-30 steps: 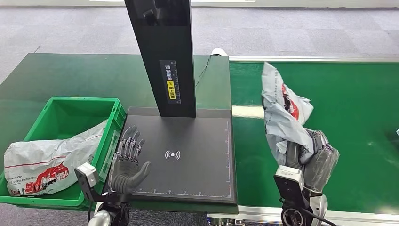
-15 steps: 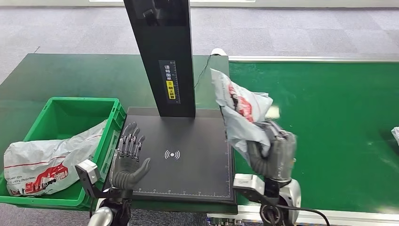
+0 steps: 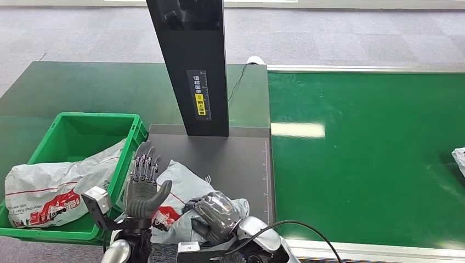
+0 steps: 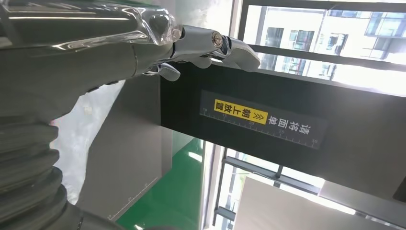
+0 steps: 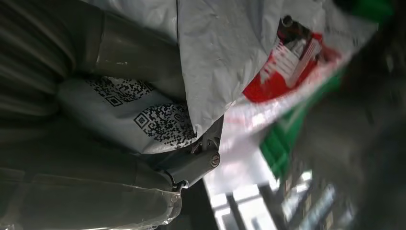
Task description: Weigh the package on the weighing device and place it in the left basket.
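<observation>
I see right hand (image 3: 216, 215) gripping package (image 3: 183, 183) on scale platform (image 3: 236, 159), lower centre, left hand (image 3: 143, 189) spread, empty, beside green basket (image 3: 74, 131)

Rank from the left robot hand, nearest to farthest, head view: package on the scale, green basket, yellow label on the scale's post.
From the left robot hand:
1. Package on the scale, just beside it on the platform, under the right robot hand.
2. Green basket, to its left.
3. Yellow label, up on the post, farther back.

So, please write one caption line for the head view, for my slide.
Right hand holds the grey package on the black weighing device; open left hand waits beside the green basket.
</observation>
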Available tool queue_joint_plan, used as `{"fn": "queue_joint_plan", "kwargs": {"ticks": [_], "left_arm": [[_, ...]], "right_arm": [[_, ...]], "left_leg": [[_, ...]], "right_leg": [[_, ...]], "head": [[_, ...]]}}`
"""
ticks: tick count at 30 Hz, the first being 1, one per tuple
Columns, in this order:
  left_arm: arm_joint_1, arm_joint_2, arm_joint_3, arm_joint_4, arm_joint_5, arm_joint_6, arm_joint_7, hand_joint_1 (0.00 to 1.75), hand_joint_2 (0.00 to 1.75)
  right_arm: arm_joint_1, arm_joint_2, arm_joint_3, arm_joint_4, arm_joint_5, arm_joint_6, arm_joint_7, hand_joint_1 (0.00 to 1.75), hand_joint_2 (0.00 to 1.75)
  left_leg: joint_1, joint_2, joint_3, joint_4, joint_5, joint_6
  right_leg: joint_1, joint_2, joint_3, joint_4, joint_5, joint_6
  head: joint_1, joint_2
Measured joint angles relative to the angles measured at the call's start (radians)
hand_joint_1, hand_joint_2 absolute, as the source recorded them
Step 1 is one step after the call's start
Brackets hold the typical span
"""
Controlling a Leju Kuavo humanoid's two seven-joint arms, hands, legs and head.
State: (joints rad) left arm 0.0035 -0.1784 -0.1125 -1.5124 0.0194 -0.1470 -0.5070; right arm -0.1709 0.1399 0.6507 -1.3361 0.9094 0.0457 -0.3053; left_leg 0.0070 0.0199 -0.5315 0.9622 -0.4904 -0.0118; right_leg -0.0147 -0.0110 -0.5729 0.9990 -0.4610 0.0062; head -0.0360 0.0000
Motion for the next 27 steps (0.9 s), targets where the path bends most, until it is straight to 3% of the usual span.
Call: {"fn": "queue_joint_plan", "kwargs": {"ticks": [9, 13, 14, 17, 18, 23, 27], "left_arm": [[0.0, 0.002, 0.006, 0.0, 0.001, -0.003, 0.005, 0.0, 1.75], [-0.003, 0.003, 0.009, 0.003, 0.0, -0.005, 0.015, 0.0, 1.75], [-0.005, 0.003, 0.009, 0.005, -0.001, -0.006, 0.018, 0.0, 1.75], [-0.01, 0.003, 0.011, 0.011, -0.003, -0.007, 0.021, 0.0, 1.75], [-0.01, 0.003, 0.012, 0.013, -0.004, -0.008, 0.022, 0.0, 1.75], [0.01, 0.004, 0.015, 0.008, -0.022, -0.023, 0.02, 0.0, 1.75], [0.029, 0.005, 0.015, -0.005, -0.038, -0.032, 0.018, 0.0, 1.75]], "right_arm": [[-0.068, 0.004, 0.045, 0.145, -0.021, 0.054, 0.039, 1.75, 1.75], [-0.099, 0.012, 0.05, 0.191, -0.02, 0.081, 0.108, 1.75, 1.75], [-0.109, 0.016, 0.05, 0.206, -0.022, 0.08, 0.117, 1.59, 1.75], [-0.125, 0.022, 0.049, 0.237, -0.029, 0.054, 0.121, 0.28, 1.75], [-0.126, 0.023, 0.047, 0.241, -0.035, 0.031, 0.116, 0.0, 1.75], [-0.069, 0.025, -0.029, 0.181, -0.133, -0.153, 0.057, 0.0, 1.75], [-0.033, 0.023, -0.1, 0.079, -0.178, -0.188, 0.041, 0.0, 1.75]], "left_leg": [[0.0, 0.001, 0.004, 0.0, 0.0, 0.0], [0.0, 0.002, 0.008, 0.0, 0.0, 0.0], [0.0, 0.003, 0.009, 0.0, 0.0, 0.0], [0.0, 0.003, 0.014, 0.0, -0.002, 0.0], [0.0, 0.002, 0.014, 0.0, -0.002, 0.0], [0.0, 0.001, 0.014, 0.0, 0.0, 0.001], [0.0, 0.002, 0.012, 0.0, 0.001, 0.001]], "right_leg": [[0.0, 0.0, 0.002, 0.0, 0.0, 0.0], [0.0, 0.001, 0.006, 0.0, 0.0, 0.0], [0.0, 0.001, 0.008, 0.0, 0.0, 0.0], [0.0, 0.001, 0.013, -0.001, 0.0, 0.0], [0.0, 0.001, 0.014, -0.001, -0.001, 0.0], [0.0, 0.0, 0.013, -0.001, 0.001, 0.0], [0.0, 0.001, 0.011, 0.0, 0.001, 0.0]], "head": [[0.0, 0.0], [0.0, 0.0], [0.0, 0.0], [0.0, 0.0], [0.0, 0.0], [0.0, 0.0], [0.0, 0.0]]}}
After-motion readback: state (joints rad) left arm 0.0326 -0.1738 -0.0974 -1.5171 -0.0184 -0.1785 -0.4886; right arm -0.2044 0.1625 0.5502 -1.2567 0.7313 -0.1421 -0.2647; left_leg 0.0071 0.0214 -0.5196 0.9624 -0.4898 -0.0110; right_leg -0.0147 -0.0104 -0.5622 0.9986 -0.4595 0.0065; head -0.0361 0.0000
